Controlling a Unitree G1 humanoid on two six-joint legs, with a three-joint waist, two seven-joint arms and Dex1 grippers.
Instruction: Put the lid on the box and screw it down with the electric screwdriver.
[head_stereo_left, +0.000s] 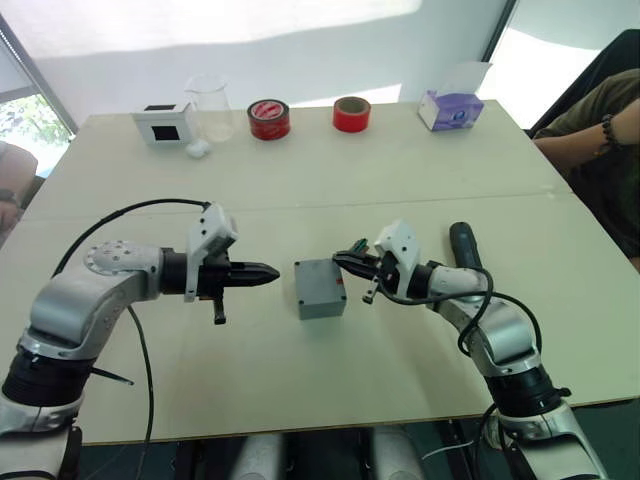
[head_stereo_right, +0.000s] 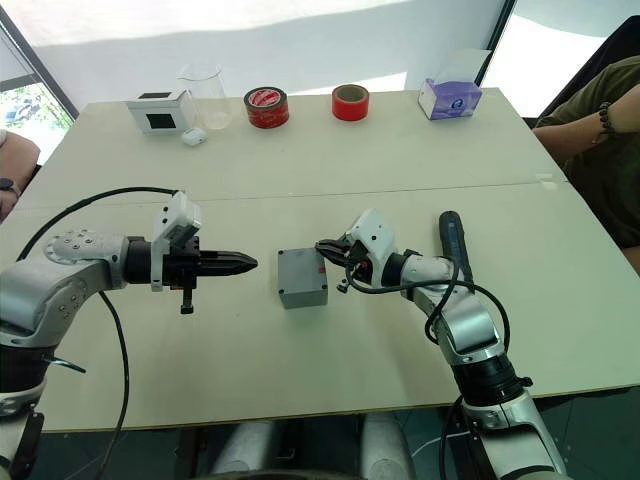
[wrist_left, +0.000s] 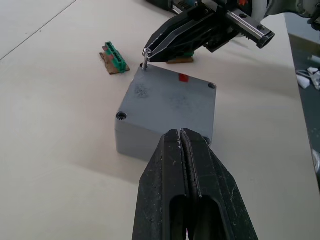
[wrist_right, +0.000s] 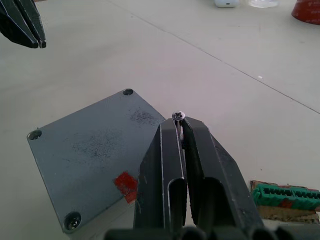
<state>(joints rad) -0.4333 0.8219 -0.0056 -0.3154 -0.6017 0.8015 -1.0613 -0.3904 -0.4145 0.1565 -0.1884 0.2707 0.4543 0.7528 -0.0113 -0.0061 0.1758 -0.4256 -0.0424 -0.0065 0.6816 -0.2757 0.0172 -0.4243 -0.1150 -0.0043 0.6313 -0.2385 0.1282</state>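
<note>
The grey box (head_stereo_left: 320, 288) stands mid-table with the flat grey lid (wrist_left: 172, 97) lying on top, a small red mark near one edge. My right gripper (head_stereo_left: 338, 260) is shut on a small metal screw (wrist_right: 178, 116), held upright over the lid's corner hole on the side facing that arm. To the left of the box, a short gap away, my left gripper (head_stereo_left: 272, 272) points at it, shut and empty. The black electric screwdriver (head_stereo_left: 464, 245) lies on the table beside my right forearm.
A green connector (wrist_left: 115, 56) lies just past the box near the right gripper. Along the far edge stand a white box with a black window (head_stereo_left: 163, 123), a clear beaker (head_stereo_left: 210, 108), two red tape rolls (head_stereo_left: 268, 119) and a purple tissue box (head_stereo_left: 451, 108). A person (head_stereo_left: 600, 140) sits at the right.
</note>
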